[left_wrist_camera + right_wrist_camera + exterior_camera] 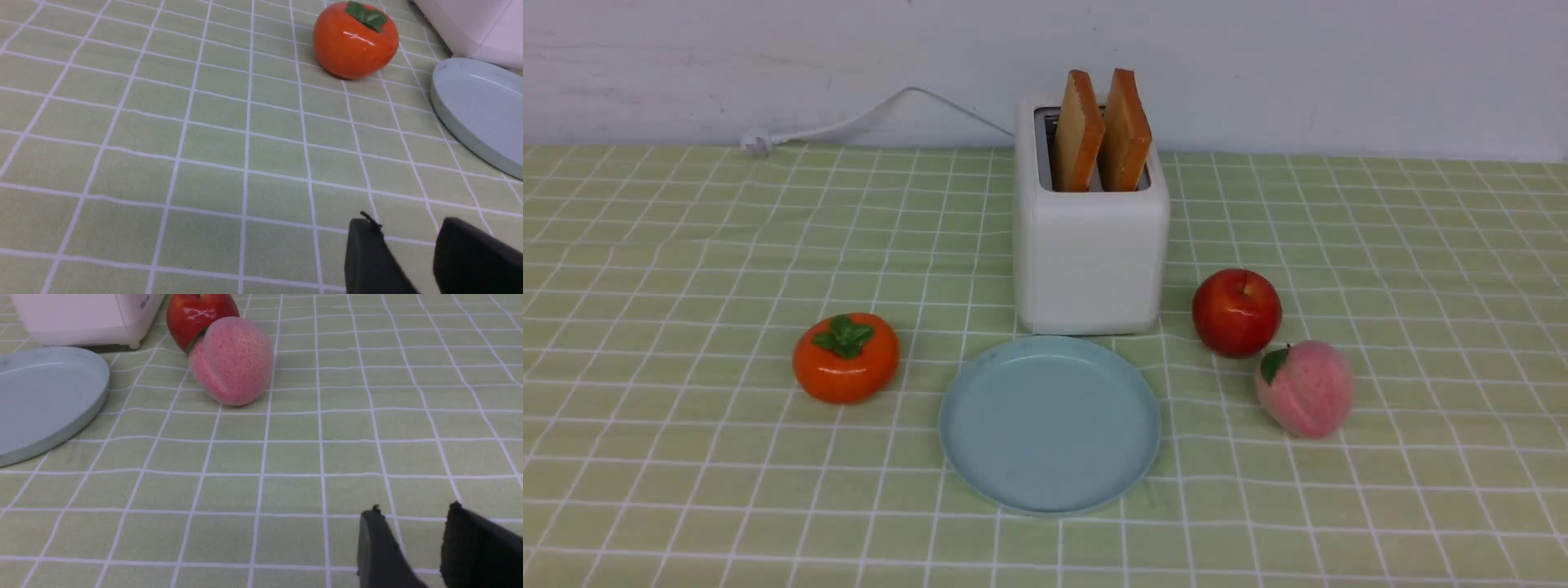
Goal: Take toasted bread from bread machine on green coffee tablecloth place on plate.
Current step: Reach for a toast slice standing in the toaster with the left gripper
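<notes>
**Item 1. Toasted bread (1076,135).** Two square golden-tan slices with darker crust. Both stand on edge in the top slots of the white, round-cornered bread machine (1090,261), with their upper halves clear of the slots. Neither is lifted yet.

**Item 2. Axis.** The slots run away from the robot. Each slice shows you its thin crust edge, with its broad faces to the sides. By my judgement your fingers must come from above and close side to side across that thin edge.

**Item 3. Left gripper (408,245).** Dark fingers parted, bare cloth between them, nothing held. It hangs low over the light green, white-gridded tablecloth (204,143).
- The glossy orange persimmon (355,41) lies ahead of the fingers.
- The round, pale blue plate (474,102) lies ahead and toward the robot's right.
- The bread machine stands beyond the plate, and the slices sit well above finger level.

**Item 4. Right gripper (410,535).** Likewise released and empty, low over the cloth.
- The fuzzy pink peach (232,361) lies ahead, with the shiny red apple (192,312) just behind it.
- The plate lies ahead and toward the robot's left, with the bread machine beyond it.

**Item 5. Nearer arm.** Neither arm shows in the front view. The bread machine stands about midway, so you cannot tell which is closer. Each slice likely suits the arm on its own side.
</notes>
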